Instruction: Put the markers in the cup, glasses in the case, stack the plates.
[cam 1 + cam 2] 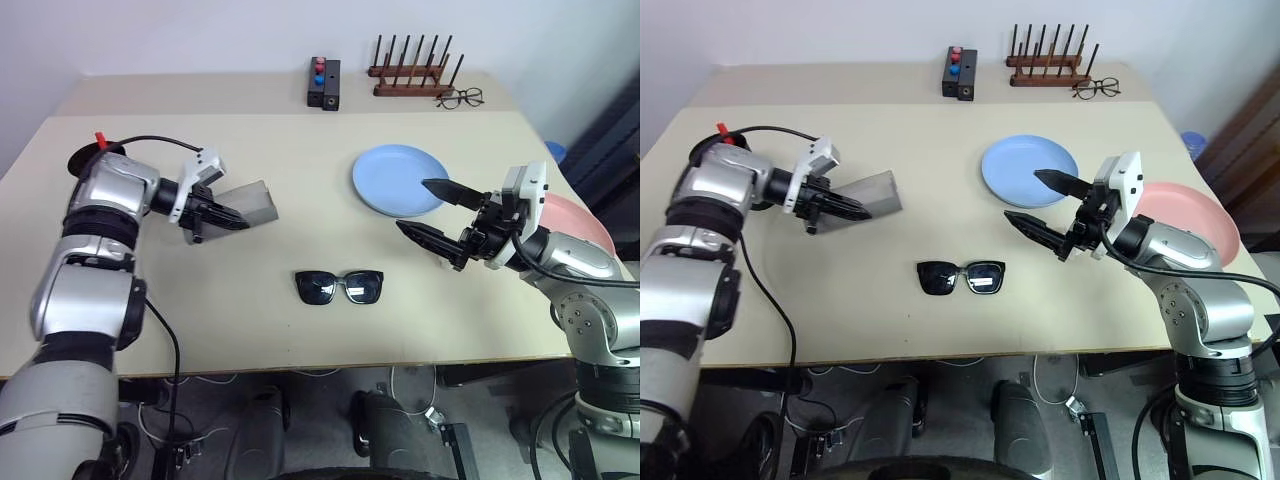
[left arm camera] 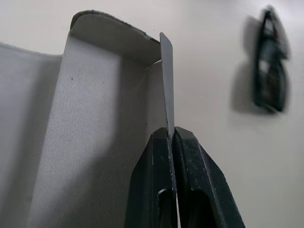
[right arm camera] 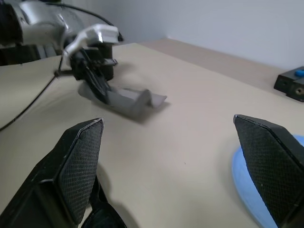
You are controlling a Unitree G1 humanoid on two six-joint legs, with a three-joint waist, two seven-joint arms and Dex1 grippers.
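The left claw [image 1: 222, 217] is pinched tight on one thin wall of the grey felt case [image 1: 248, 204], which tilts with its open mouth turned away from the glasses [image 1: 340, 287]. The right claw [image 1: 437, 212] hangs wide and empty, beside the glasses and over the near edge of the blue plate [image 1: 398, 178]. One pair of black thick-framed glasses with dark lenses lies flat on the desk [image 1: 300, 140], between the two claws and nearer the front edge than the case. Two plates: the light blue one beyond the glasses, the pink one [image 1: 1190, 222] beside it toward the desk's right edge, mostly behind the right arm. One red-capped marker [image 1: 101, 138] shows behind the left arm, far from the glasses.
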